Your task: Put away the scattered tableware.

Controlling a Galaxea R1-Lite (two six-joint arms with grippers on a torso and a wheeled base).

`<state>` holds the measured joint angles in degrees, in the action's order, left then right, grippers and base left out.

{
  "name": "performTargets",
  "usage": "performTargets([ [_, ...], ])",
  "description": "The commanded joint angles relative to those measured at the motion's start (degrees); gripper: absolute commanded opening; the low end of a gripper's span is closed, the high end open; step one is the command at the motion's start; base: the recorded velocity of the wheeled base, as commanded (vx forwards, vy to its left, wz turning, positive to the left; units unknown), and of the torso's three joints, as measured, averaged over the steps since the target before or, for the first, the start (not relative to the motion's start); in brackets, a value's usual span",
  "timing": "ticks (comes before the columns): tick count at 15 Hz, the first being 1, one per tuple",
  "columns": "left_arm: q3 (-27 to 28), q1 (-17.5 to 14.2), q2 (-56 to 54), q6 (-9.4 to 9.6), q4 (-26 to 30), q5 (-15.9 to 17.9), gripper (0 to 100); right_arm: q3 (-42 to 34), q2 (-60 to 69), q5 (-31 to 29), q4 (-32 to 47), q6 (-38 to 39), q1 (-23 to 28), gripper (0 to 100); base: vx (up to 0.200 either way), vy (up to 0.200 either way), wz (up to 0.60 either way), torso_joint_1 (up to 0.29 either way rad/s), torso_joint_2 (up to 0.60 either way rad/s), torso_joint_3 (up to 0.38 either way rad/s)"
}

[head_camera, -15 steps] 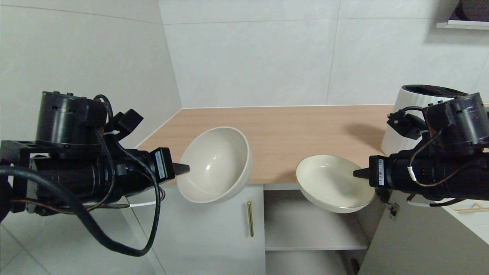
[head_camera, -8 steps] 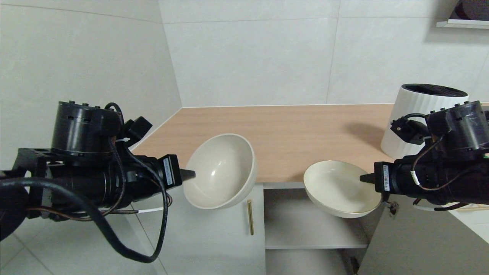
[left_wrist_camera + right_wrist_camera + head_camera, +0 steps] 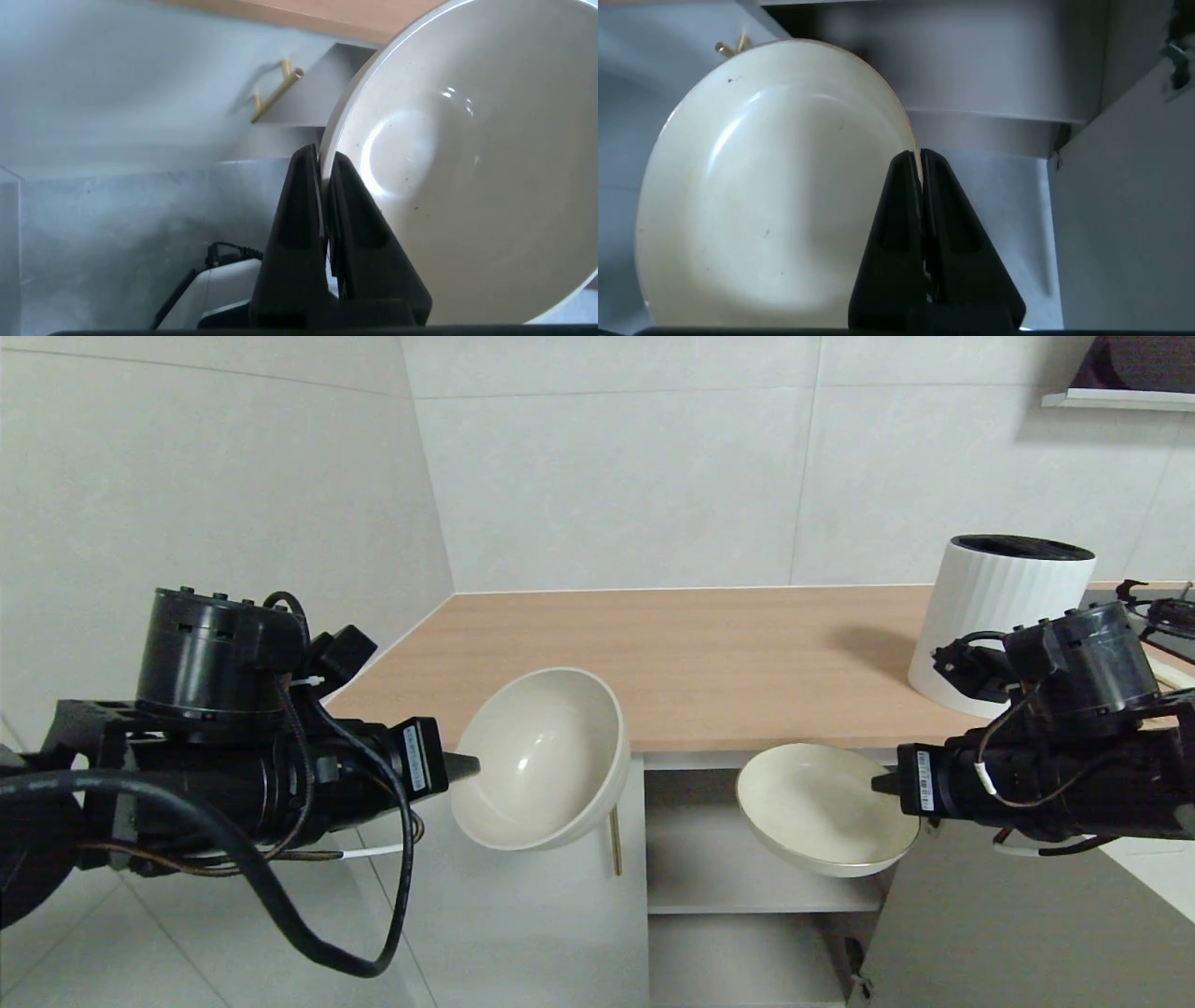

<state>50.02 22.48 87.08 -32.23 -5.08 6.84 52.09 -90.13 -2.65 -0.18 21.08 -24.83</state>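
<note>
Pinching the near rim of a deep white bowl, the left claw has its two fingers drawn narrow, one inside the wall and one outside. The bowl hangs in the air just ahead of the fingertips, tipped on its side with its hollow facing back toward the claw. Well apart from it, the right claw is likewise closed narrow on the rim of a shallow white bowl. That bowl juts out from its tips toward the left claw, tilted, with its hollow turned up and back. Just beyond the deep bowl stands a closed cabinet door, whose brass bar handle is partly hidden behind the bowl's lower edge. Beyond and below the shallow bowl an open cabinet compartment shows a pale shelf, and its door is swung out beneath the right claw. Farther off, past both claws, runs a wooden countertop. On it, beyond the right claw, stands a white ribbed container with a dark top, near the pale tiled wall.
</note>
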Motion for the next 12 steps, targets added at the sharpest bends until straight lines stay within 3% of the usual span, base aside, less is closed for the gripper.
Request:
performTargets([
  [1, 0.08, 0.02, 0.46, -0.02, -0.01, 0.02, 0, -0.06, -1.19, 0.01, -0.08, 0.02, 0.40, 0, 0.000, 0.000, 0.00, 0.000, 0.00, 0.000],
  [6, 0.08, 0.02, 0.73, -0.02, -0.01, 0.02, 0, -0.85, -4.01, -0.26, -2.81, 0.02, 0.66, 0, 0.000, 0.000, 0.00, -0.004, 0.02, 0.010],
  [12, 0.08, 0.02, 0.81, -0.02, -0.01, 0.02, 0, -1.64, -7.70, -0.34, -6.15, 0.02, 1.80, 0, 0.000, 0.000, 0.00, -0.149, 0.40, 0.244],
])
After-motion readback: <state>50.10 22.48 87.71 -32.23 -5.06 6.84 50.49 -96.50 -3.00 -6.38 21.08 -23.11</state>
